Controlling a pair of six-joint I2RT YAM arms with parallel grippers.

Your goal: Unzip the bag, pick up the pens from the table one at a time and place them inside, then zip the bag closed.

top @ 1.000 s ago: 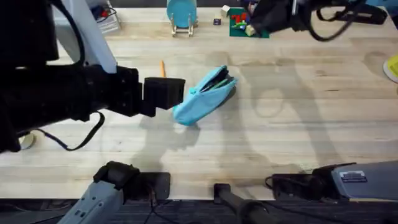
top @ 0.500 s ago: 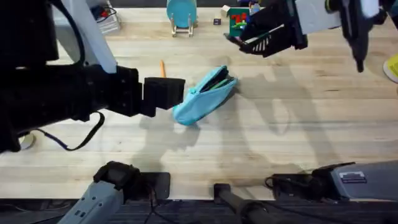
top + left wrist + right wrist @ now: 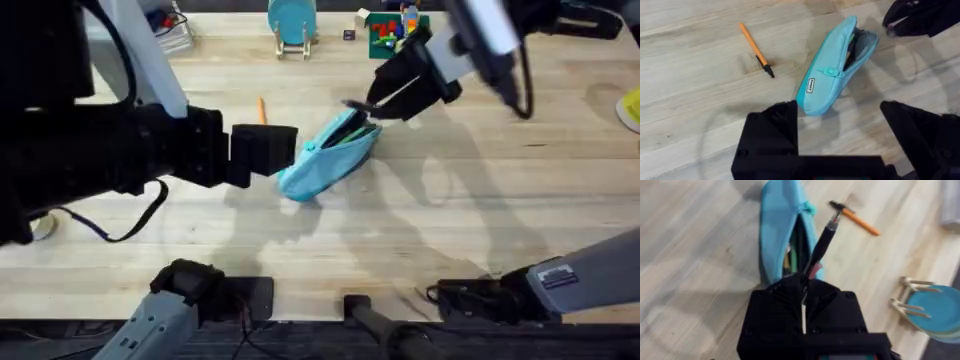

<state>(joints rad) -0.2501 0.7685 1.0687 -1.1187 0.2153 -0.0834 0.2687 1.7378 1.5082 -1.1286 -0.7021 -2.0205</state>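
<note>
The light-blue bag (image 3: 330, 155) lies slantwise on the table (image 3: 480, 200), unzipped, its mouth gaping at the far end (image 3: 796, 240). My right gripper (image 3: 392, 98) hovers over that open end, shut on a black pen (image 3: 822, 245) whose tip points out past the mouth. On the wood left of the bag (image 3: 832, 75) lies an orange pen (image 3: 262, 108), also visible in the wrist views (image 3: 756, 50) (image 3: 858, 220). At the bag's closed near end my left gripper (image 3: 285, 150) stands open, fingers (image 3: 772, 135) wide apart with nothing between them.
A teal disc on a wooden stand (image 3: 292, 25) and a green plate of coloured blocks (image 3: 395, 35) stand along the back edge. A yellow object (image 3: 632, 108) sits at the right edge. Bare wood stretches right of and in front of the bag.
My right arm has swung from the back right down to the bag's open end, carrying the black pen. The left arm, bag and orange pen have not moved.
</note>
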